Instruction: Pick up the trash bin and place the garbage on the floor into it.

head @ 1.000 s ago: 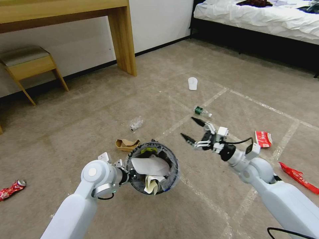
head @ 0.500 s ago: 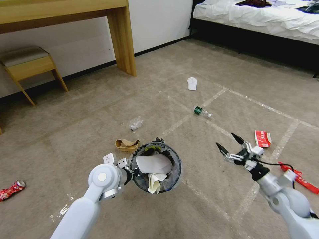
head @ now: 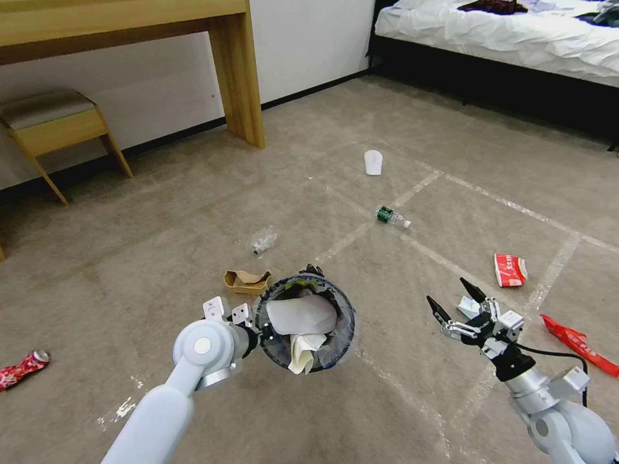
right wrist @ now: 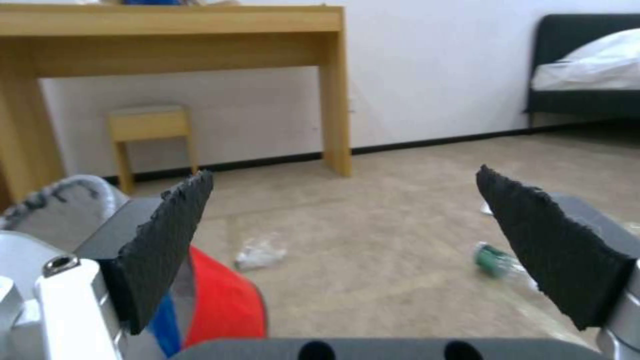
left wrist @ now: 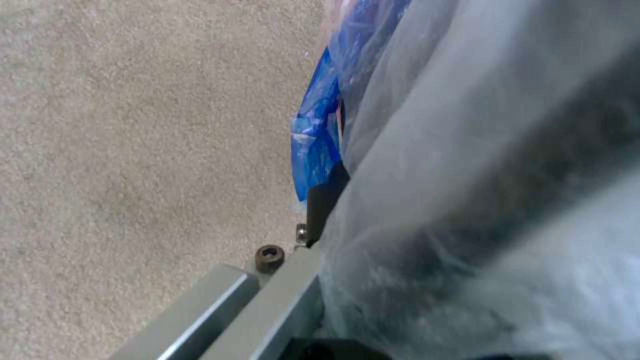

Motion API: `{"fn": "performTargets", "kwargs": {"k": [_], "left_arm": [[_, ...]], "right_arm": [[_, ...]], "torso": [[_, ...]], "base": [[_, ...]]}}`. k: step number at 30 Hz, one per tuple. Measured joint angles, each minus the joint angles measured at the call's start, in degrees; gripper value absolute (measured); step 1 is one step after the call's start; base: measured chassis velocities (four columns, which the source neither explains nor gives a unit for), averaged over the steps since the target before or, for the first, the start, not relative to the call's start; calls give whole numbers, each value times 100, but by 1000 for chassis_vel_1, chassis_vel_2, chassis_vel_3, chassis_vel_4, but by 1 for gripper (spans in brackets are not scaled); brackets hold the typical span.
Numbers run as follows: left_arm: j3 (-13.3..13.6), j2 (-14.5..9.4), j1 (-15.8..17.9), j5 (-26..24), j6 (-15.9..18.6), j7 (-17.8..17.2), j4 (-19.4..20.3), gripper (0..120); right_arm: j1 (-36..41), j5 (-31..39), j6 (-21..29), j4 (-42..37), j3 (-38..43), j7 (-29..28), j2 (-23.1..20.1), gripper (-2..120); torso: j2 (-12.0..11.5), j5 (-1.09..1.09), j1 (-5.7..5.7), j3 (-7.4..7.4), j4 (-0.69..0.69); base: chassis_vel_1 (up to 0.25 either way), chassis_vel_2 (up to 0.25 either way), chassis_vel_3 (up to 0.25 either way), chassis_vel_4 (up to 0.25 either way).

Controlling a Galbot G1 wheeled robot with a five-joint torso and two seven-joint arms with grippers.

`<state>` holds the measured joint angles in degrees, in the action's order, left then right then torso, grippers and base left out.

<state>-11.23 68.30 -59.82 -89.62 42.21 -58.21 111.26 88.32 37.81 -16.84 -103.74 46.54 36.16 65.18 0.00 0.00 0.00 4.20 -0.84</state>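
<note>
The left gripper point(head: 261, 335) clamps the near rim of the trash bin point(head: 308, 332), holding it upright above the floor point(head: 193, 212); in the left wrist view one dark finger point(left wrist: 325, 200) presses against the clear bag and its blue edge point(left wrist: 313, 145). Inside the bin, just beyond that gripper, lie a white slipper point(head: 302, 314) and crumpled paper point(head: 303, 351). The right gripper point(head: 454, 301) hangs well to the right of the bin, its two black fingers spread wide with nothing between them; the right wrist view shows the serrated pads point(right wrist: 167, 240) far apart, with the bin's red wall point(right wrist: 223, 300) beside one of them. Ahead of the left gripper sit a brown cardboard piece point(head: 247, 281) and, farther out, a crushed clear bottle point(head: 264, 240). Ahead of the right gripper lies a green-labelled bottle point(head: 391, 216), and farther still a white slipper point(head: 373, 162). Just to the right of the right gripper are a red and white wrapper point(head: 510, 269) and a long red wrapper point(head: 577, 343). Far to the left of the left gripper rests a crushed red can point(head: 22, 368).
</note>
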Motion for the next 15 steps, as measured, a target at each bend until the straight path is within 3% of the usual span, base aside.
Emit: {"fn": "performTargets", "kwargs": {"k": [7, 15], "left_arm": [[78, -3, 81, -120, -2, -10, 2, 0], [186, 24, 99, -172, -5, -27, -17, 0]], "right_arm": [[366, -136, -53, -5, 472, 95, 196, 100], [639, -179, -148, 15, 876, 204, 433, 100]], "torso": [[0, 0, 0, 0, -2], [0, 0, 0, 0, -3]], "base": [[0, 0, 0, 0], [-79, -69, -68, -60]]}}
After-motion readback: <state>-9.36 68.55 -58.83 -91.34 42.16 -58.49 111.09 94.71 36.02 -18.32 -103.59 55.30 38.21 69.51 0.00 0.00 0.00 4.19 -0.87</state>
